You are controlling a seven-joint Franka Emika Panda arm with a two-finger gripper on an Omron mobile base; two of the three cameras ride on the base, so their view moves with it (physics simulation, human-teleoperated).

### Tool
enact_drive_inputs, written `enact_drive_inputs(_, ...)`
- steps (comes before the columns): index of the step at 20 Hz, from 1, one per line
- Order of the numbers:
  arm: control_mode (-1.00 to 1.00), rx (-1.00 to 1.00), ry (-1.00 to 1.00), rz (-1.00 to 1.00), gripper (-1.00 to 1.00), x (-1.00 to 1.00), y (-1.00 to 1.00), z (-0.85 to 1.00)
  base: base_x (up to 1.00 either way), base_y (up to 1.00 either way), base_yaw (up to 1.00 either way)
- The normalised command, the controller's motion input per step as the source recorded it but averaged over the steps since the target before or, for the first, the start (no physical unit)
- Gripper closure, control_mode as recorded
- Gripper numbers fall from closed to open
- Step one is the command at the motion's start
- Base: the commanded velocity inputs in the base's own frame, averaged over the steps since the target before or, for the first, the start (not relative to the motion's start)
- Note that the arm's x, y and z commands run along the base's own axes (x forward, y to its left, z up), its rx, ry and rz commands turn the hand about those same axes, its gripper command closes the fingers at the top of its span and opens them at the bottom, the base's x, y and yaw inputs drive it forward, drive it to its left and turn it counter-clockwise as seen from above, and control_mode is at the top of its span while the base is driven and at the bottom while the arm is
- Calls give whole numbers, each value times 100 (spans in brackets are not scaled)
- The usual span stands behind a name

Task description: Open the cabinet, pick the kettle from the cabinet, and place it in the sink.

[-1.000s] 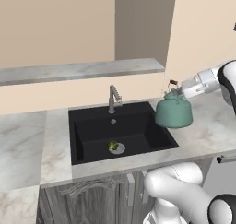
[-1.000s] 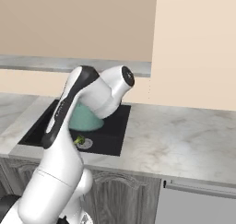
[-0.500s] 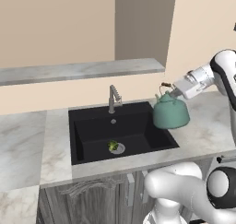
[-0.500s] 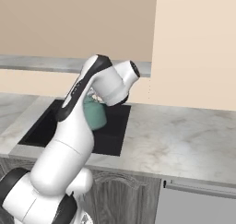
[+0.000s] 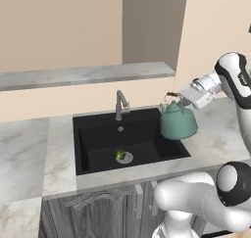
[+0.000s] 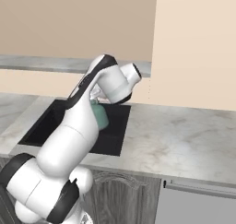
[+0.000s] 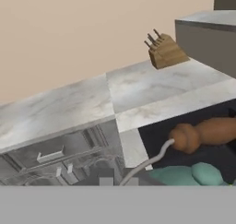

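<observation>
While the gripper pinches the kettle by its thin handle, hung over the right rim of the sink, shift it leftward (clear of the faucet) and lower it gently onto the basin floor.

The squat teal-green kettle with arched reddish-brown handle hangs upright above the rectangular matte black sink, at its 3 o'clock rim.
</observation>
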Motion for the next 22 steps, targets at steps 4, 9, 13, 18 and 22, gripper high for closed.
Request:
enact_drive_inputs(4,-100,0,-7,0,100,15,5,-31,0,0,0)
enact_drive_inputs(9,-100,0,-8,-2,100,18,8,-30,0,0,0)
enact_drive_inputs(13,-100,0,-10,0,100,17,16,-29,0,0,0)
enact_drive_inputs(18,-100,0,-6,0,100,20,14,-29,0,0,0)
enact_drive_inputs(22,-100,-2,-1,0,100,24,15,-30,0,0,0)
